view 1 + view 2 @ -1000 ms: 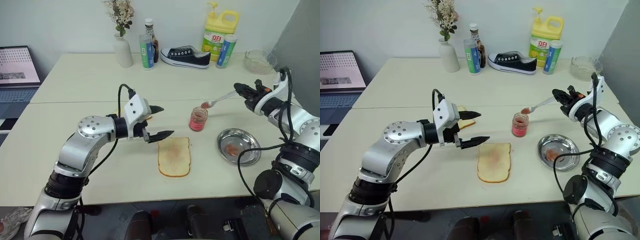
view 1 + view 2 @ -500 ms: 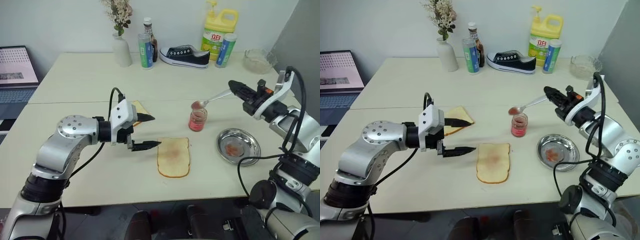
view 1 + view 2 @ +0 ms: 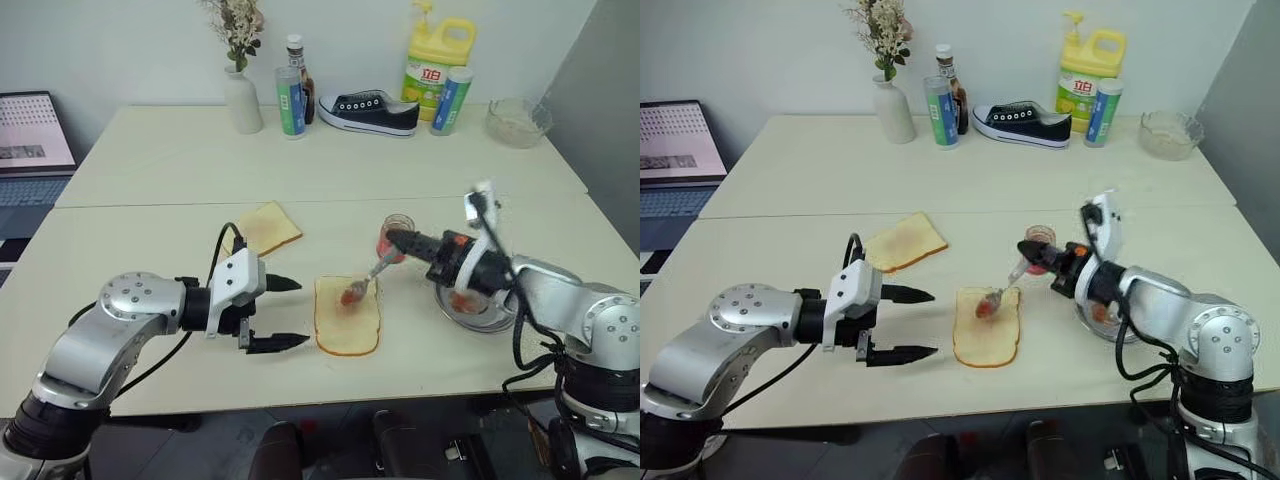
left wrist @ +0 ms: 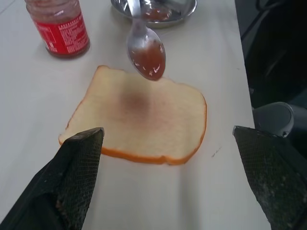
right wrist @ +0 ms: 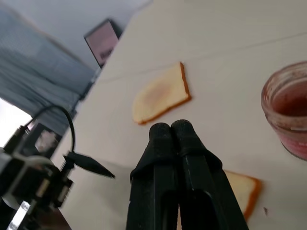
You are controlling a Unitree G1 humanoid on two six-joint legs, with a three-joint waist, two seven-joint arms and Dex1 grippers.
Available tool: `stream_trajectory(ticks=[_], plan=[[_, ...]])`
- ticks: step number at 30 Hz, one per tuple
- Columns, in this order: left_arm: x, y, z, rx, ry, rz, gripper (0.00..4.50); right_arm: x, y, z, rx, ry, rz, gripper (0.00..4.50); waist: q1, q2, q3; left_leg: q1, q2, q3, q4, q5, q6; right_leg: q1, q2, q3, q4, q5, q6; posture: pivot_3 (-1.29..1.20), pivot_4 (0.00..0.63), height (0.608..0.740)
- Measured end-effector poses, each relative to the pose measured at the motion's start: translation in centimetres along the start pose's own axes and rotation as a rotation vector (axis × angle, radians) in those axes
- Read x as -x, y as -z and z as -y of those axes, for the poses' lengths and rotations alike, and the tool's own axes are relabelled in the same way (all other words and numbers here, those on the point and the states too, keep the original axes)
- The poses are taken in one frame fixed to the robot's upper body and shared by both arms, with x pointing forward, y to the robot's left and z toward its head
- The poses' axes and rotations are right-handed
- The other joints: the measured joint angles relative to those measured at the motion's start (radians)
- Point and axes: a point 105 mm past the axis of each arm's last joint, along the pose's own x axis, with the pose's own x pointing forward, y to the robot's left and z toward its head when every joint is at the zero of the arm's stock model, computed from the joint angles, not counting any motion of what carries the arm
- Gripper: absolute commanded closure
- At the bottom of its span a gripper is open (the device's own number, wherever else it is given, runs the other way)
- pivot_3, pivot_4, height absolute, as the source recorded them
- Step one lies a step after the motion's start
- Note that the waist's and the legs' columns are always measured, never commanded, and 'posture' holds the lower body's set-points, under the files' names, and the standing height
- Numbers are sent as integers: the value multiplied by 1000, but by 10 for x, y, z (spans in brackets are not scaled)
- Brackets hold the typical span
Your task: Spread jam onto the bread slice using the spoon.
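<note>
Nearest, left gripper (image 3: 283, 314) spread wide and empty, level well above the table (image 3: 150, 170), tips aimed at the bread slice (image 3: 347, 318) from its left, just short of the crust. Bread lying flat near the front edge, faint browned patch at centre. Over its upper half, spoon (image 3: 363, 283) bowl down, loaded with red jam, hovering just off the crumb by the left wrist view. Handle pinched in the right gripper (image 3: 397, 241), fingers pressed together on it. Behind the spoon, jam (image 3: 1039, 248) in its jar, lid off; steel dish (image 3: 1095, 312) just right of the bread, under the right forearm. Second slice (image 3: 265, 227) farther back left.

For the step in hand: lower the bowl onto the browned patch, tip it, then drag with light pressure toward the near crust, keeping strokes inside the crust; likely worth steadying the slice with the left tips if it slides.

Room: bare table left of the bread and behind it; tight on the right, jar and dish both close to the forearm, so sweeps best kept short. Bottles, vase and shoe well back, out of reach.
</note>
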Motion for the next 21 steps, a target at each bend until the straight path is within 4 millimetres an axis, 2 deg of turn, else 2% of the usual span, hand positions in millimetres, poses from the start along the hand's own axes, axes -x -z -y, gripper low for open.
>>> stream_trajectory(ticks=[5, 14, 18, 21], plan=[[-1, 1, 3, 1, -1, -3, 0, -8, 9, -1, 92, -19, -28, 4484, 1, 0, 0, 0, 0, 0, 0, 0, 0, 0, 0, 0, 0, 0, 0, 0, 150, 740], [-2, 3, 3, 7, -8, -7, 0, -16, 12, -2, 181, -35, -32, 4484, 8, 0, 0, 0, 0, 0, 0, 0, 0, 0, 0, 0, 0, 0, 0, 0, 150, 740], [-1, 2, 1, -2, -11, -11, 0, -18, 3, -7, 124, -68, 10, 4484, 10, 0, 0, 0, -1, 0, 0, 0, 0, 0, 0, 0, 0, 0, 0, 0, 150, 740], [0, -1, -1, -19, -16, -5, 0, -20, -3, -4, -14, -76, 53, 4484, 13, 0, 0, 0, -1, 0, 0, 0, 0, 0, 0, 0, 0, 0, 0, 0, 150, 740]])
